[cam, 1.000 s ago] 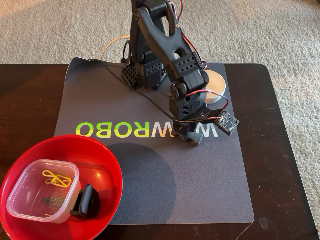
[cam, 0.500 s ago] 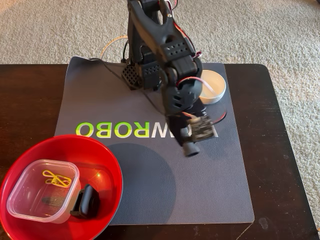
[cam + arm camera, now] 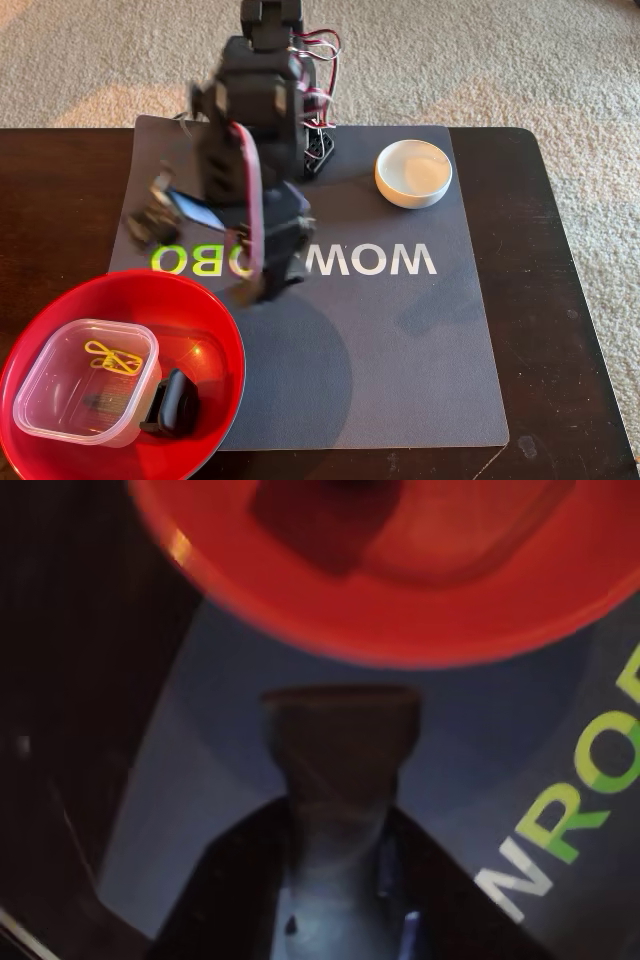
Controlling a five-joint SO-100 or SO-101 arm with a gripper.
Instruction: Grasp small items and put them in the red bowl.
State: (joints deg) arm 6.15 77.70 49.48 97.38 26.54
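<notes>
1. Carrying something dark and rounded, it seems: in the wrist view my gripper (image 3: 340,715) is showing one blurred lump at the tips, and I cannot tell whether my jaws are gripping an item or are just pressed together.
2. I am hanging over the dark grey mat (image 3: 400,350), just beside the near rim of the large glossy red round bowl (image 3: 215,310).
3. That bowl is already holding the clear square plastic tub (image 3: 60,395) with the tiny yellow wire clip (image 3: 112,357) inside, and the short dark grey rounded block (image 3: 172,403) beside the tub.
4. I am judging these items light, stiff and slippery; flat sides should be giving the safest hold.
5. I am leaving the small white bowl (image 3: 413,173) alone.
</notes>
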